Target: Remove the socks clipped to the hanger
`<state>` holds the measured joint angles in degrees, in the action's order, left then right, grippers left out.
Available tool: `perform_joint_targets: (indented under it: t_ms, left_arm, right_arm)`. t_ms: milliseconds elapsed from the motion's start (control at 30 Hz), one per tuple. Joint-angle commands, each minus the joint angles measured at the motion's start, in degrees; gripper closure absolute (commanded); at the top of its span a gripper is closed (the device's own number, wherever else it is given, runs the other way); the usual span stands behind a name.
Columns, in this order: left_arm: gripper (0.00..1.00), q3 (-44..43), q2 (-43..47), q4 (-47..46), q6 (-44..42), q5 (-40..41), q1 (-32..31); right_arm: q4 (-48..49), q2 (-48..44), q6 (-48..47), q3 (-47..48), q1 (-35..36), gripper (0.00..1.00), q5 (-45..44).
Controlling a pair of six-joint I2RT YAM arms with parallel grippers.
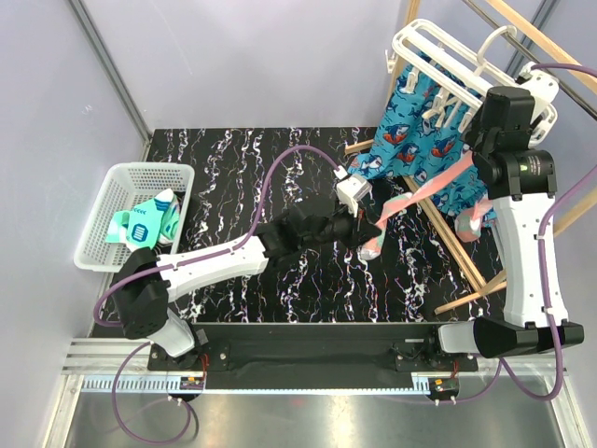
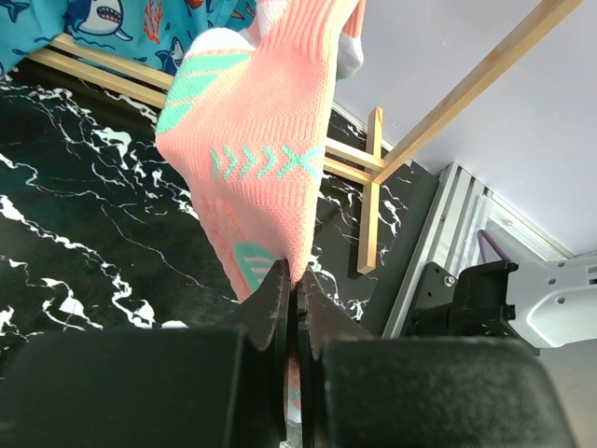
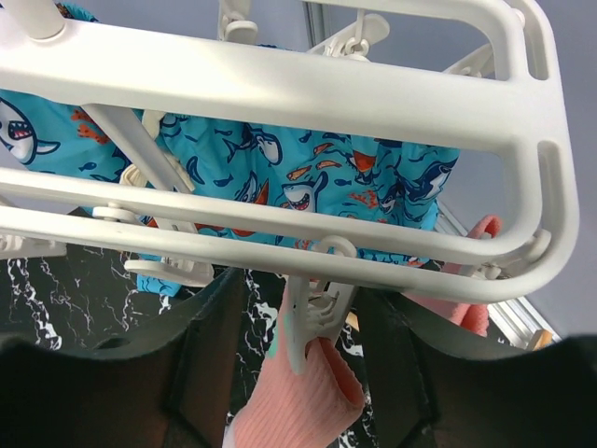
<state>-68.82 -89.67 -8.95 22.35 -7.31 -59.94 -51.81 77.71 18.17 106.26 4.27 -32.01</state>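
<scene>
The white hanger [image 1: 438,65] hangs at the back right, with blue shark-print cloth [image 1: 410,140] clipped under it. A salmon-pink sock [image 1: 424,189] stretches taut from the hanger down to my left gripper [image 1: 362,235]. In the left wrist view, that gripper [image 2: 297,289] is shut on the sock's lower end [image 2: 261,159]. My right gripper [image 3: 303,327] is up at the hanger's rail [image 3: 280,84]. It is open, with a finger on each side of the white clip [image 3: 312,313] that pinches the salmon sock's cuff [image 3: 298,401]. Neither finger touches the clip.
A second salmon sock [image 1: 469,224] dangles at the right. The light wooden frame [image 1: 448,233] leans beneath the hanger. A white basket [image 1: 117,191] at the left holds mint-green patterned socks [image 1: 145,224]. The table top [image 1: 233,177] is black marble.
</scene>
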Motion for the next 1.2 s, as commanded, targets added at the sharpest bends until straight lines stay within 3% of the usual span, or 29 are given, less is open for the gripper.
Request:
perform_joint_targets:
  t_ms: [0,333,400,433,533,733,867,900,1100,1167]
  left_arm:
    - [1.00,0.4,2.1,-3.8,0.9,-1.7,0.4]
    - [1.00,1.2,2.0,-4.8,1.9,-2.5,0.4]
    - [1.00,1.2,2.0,-4.8,2.1,-2.7,0.5]
    - [1.00,1.1,2.0,-4.9,2.3,-2.7,0.5]
    - [1.00,1.1,1.9,-5.5,3.8,-4.0,1.0]
    - [1.00,1.1,1.7,-6.6,6.1,-6.3,1.7]
    - [1.00,1.4,1.7,-7.2,7.2,-7.5,2.2]
    - [1.00,1.5,1.7,-7.3,7.6,-7.7,2.3]
    - [1.00,1.9,1.9,-7.5,8.2,-8.2,2.4]
    - [1.00,1.9,1.9,-7.5,8.3,-8.2,2.4]
  right_arm:
    - [5.6,-0.4,-1.8,-1.4,-0.8,0.43,-1.3]
    - [10.6,-3.1,-3.1,-4.8,-0.8,0.61,-2.5]
    - [10.5,-3.4,-3.2,-4.7,-0.8,0.54,-2.3]
    - [10.0,-3.4,-3.1,-4.5,-0.8,0.42,-2.2]
    - [10.1,-3.8,-3.1,-5.0,-0.8,0.34,-2.2]
    - [11.8,-5.4,-3.7,-6.7,-0.8,0.31,-2.8]
    - [13.2,-6.3,-4.5,-7.7,-0.8,0.42,-3.5]
    - [13.3,-6.4,-4.4,-8.3,-0.8,0.51,-3.6]
    - [14.2,-7.0,-4.7,-8.3,-0.8,0.75,-2.4]
    - [14.3,-7.0,-4.9,-8.2,-0.8,0.90,-1.9]
